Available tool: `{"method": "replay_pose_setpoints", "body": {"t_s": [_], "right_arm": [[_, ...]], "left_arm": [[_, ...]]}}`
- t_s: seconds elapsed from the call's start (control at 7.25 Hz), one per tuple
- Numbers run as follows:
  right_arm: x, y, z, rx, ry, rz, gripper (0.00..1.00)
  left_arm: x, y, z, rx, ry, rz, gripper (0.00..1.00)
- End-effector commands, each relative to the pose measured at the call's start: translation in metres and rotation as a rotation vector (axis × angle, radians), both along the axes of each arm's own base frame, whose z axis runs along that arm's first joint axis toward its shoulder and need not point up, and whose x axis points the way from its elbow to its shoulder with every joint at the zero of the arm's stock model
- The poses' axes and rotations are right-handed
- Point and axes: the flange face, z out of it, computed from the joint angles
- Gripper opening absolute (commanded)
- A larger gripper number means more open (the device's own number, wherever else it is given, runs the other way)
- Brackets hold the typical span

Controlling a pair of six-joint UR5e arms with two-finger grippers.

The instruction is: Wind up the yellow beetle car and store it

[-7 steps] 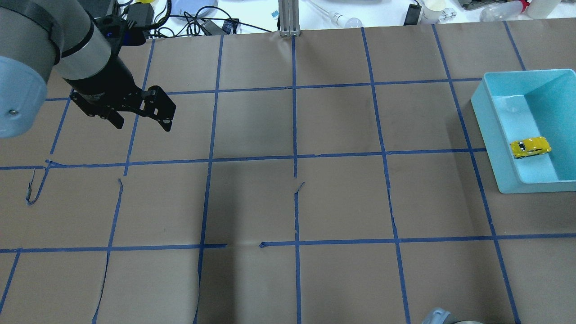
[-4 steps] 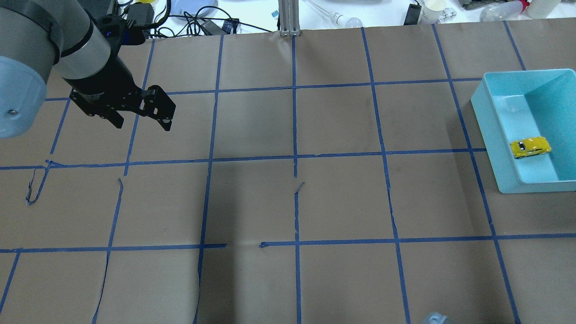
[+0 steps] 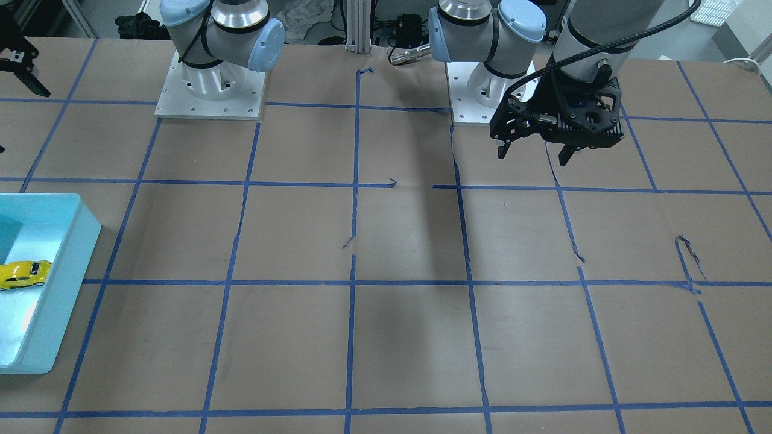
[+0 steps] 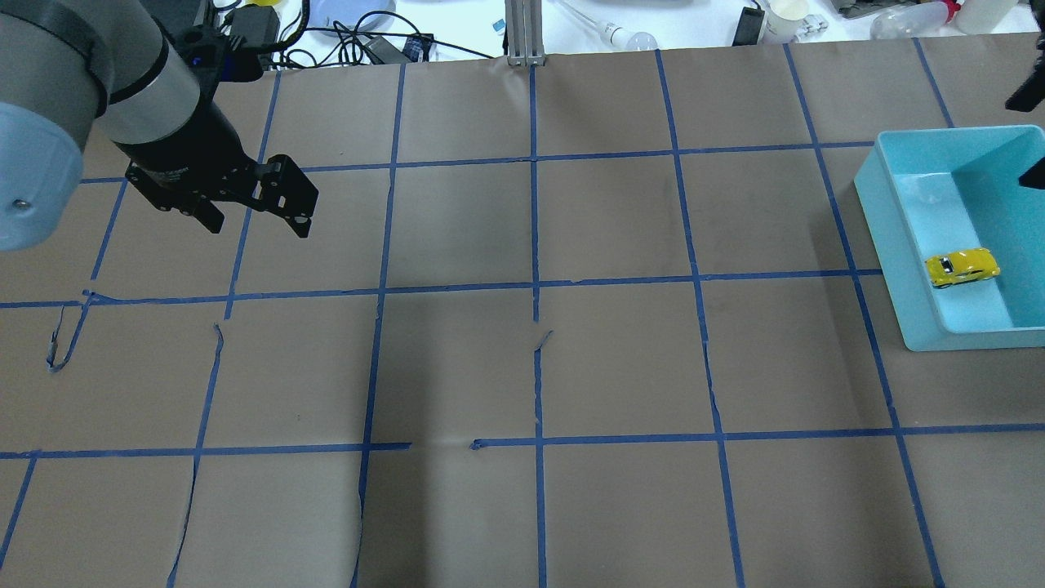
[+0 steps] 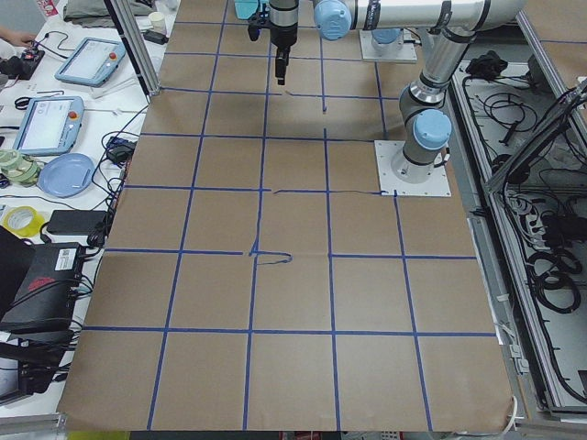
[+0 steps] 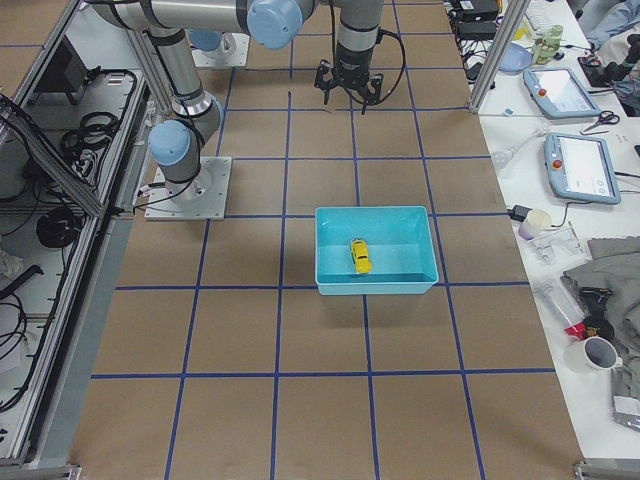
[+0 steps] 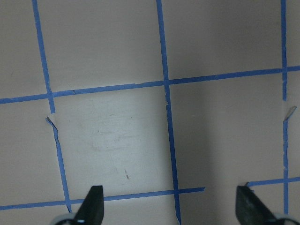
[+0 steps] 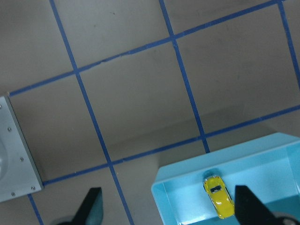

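1. Overhead view: the yellow beetle car (image 4: 962, 267) lies on the floor of the light blue bin (image 4: 894, 245), close to the bin wall that faces the middle of the table. My right gripper (image 4: 1020, 143) pokes in at the frame edge above the bin's outer side, jaws spread, holding nothing. My left gripper (image 4: 260, 229) hangs well apart from the bin, across the brown paper (image 4: 612, 367), jaws released and empty.
2. Front-facing view: the car rests inside the bin. The left gripper is far from the bin, splayed above bare paper.
3. Left-end view: only a sliver of the bin shows at the top edge, and I cannot make out the car.
4. Right-end view: the car sits on the bin floor.
5. Left wrist view: two fingertips (image 7: 93, 204) stand wide apart, with only paper and blue tape lines (image 7: 164, 56) between them.
6. Right wrist view: the right fingertips (image 8: 91, 206) stand wide apart. The bin lies below them, with the car on its floor.
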Motion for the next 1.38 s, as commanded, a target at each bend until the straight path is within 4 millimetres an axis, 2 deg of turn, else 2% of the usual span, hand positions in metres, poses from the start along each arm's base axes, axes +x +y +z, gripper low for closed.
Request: {"method": "replay_pose_setpoints", "body": {"t_s": [0.0, 0.14, 0.28, 0.55, 0.69, 0.97, 1.24], "right_arm": [[0.084, 0.002, 0.001, -0.001, 0.014, -0.111, 1.0], [0.124, 0.008, 0.001, -0.001, 0.022, -0.17, 1.0], [0.156, 0.015, 0.003, -0.005, 0.031, -0.234, 1.0], [0.201, 0.023, 0.005, -0.043, 0.026, -0.295, 1.0], [0.213, 0.023, 0.005, -0.058, 0.027, -0.391, 1.0], [0.212, 0.022, 0.006, -0.067, 0.038, -0.483, 1.0], [0.211, 0.025, 0.011, -0.068, 0.041, -0.669, 1.0]], "left_arm": [[0.003, 0.001, 0.001, 0.002, -0.002, 0.006, 1.0], [0.007, 0.001, 0.002, -0.001, -0.002, 0.014, 1.0], [0.009, 0.001, 0.002, 0.0, -0.004, 0.016, 1.0], [0.01, 0.003, 0.005, -0.004, -0.01, 0.019, 1.0], [0.011, 0.004, 0.006, -0.009, -0.009, 0.02, 1.0], [0.018, 0.002, 0.006, -0.01, -0.009, 0.036, 1.0], [0.02, 0.002, 0.006, -0.009, -0.008, 0.04, 1.0]]}}
